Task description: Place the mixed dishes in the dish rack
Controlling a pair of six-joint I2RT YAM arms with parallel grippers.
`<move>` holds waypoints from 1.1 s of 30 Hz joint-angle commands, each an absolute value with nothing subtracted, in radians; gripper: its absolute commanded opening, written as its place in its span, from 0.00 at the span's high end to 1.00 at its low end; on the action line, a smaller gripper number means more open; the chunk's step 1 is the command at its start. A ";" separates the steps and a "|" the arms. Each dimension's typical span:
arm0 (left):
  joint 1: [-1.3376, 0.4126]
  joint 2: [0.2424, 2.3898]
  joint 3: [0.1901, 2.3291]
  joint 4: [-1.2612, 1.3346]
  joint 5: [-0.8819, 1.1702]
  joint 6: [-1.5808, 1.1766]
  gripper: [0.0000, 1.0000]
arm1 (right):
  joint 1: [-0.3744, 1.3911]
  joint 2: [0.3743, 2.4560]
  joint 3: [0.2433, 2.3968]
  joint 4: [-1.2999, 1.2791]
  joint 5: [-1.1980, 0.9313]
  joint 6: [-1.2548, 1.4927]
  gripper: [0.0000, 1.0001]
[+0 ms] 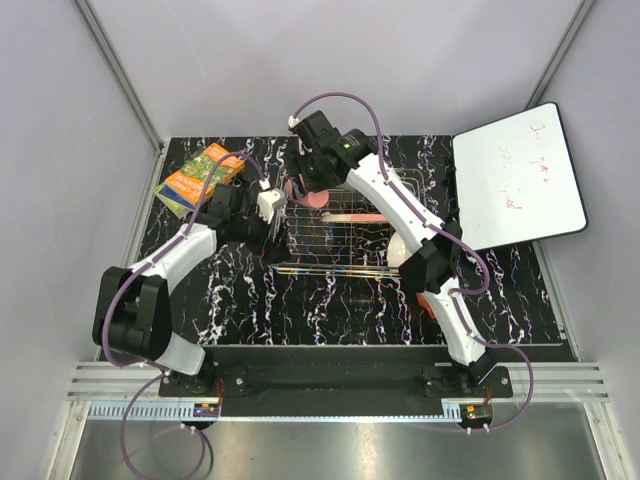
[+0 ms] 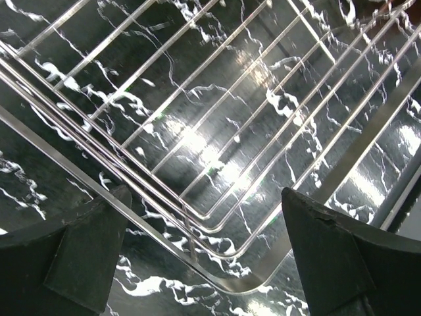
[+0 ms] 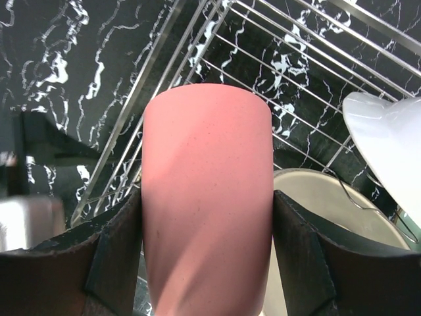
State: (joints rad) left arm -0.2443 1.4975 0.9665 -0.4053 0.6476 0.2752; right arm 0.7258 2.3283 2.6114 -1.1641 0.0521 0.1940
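My right gripper [image 1: 303, 193] is shut on the pink tumbler [image 3: 207, 197], held between both fingers over the far left corner of the wire dish rack [image 1: 335, 245]. The tumbler shows pink under the wrist in the top view [image 1: 314, 200]. Inside the rack, the right wrist view shows a cream bowl [image 3: 316, 210] and a white plate [image 3: 388, 138]. A pink strip, perhaps a plate's edge [image 1: 366, 217], lies in the rack. My left gripper [image 2: 204, 257] is open and empty. It sits low over the rack's rounded left corner [image 2: 263, 280], also seen from the top [image 1: 277, 228].
The orange-green books lie at the back left. The white board [image 1: 518, 175] leans at the back right. The right arm spans the rack's right side, hiding part of a pale dish [image 1: 396, 252]. The black marbled table [image 1: 250, 300] extends in front.
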 commanded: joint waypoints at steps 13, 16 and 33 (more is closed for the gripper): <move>-0.348 1.275 0.911 -0.600 0.608 0.348 0.01 | 0.730 2.328 2.580 -1.132 0.055 0.181 1.00; -0.331 1.252 0.942 -0.621 0.539 0.374 0.01 | 0.733 2.364 2.594 -1.157 0.057 0.179 1.00; -0.011 1.275 1.155 -0.588 0.707 0.324 0.01 | 0.769 2.510 2.622 -1.167 0.089 0.156 1.00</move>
